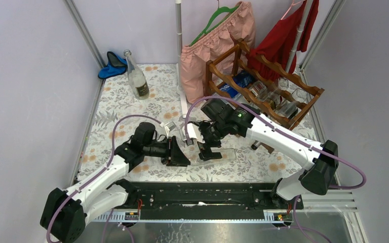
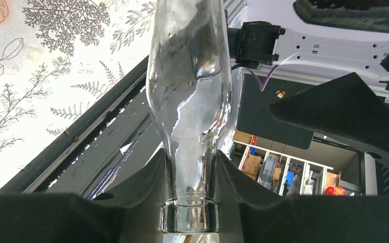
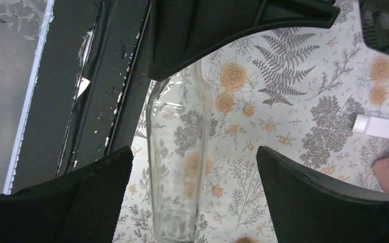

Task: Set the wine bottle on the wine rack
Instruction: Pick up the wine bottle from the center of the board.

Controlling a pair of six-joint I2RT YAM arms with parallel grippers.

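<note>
A clear glass wine bottle [image 1: 227, 153] is held well above the flowered table, its neck pointing left. My left gripper [image 1: 181, 152] is shut on that neck; in the left wrist view its jaws press both sides of the neck [image 2: 190, 177] just above the lip, and the body [image 2: 190, 76] stretches away. My right gripper [image 1: 207, 146] is open and straddles the bottle's body [image 3: 177, 167] with a wide gap on each side; one pad [image 3: 61, 202] shows at the left. The reddish-brown wine rack [image 1: 243, 66] stands at the back right.
A second, labelled bottle [image 1: 137, 81] stands at the back left beside a blue object [image 1: 112, 66]. Pink [image 1: 207, 50] and red [image 1: 283, 35] garments hang behind the rack, which holds glass items [image 1: 278, 98]. A black rail [image 1: 197, 195] runs along the near edge.
</note>
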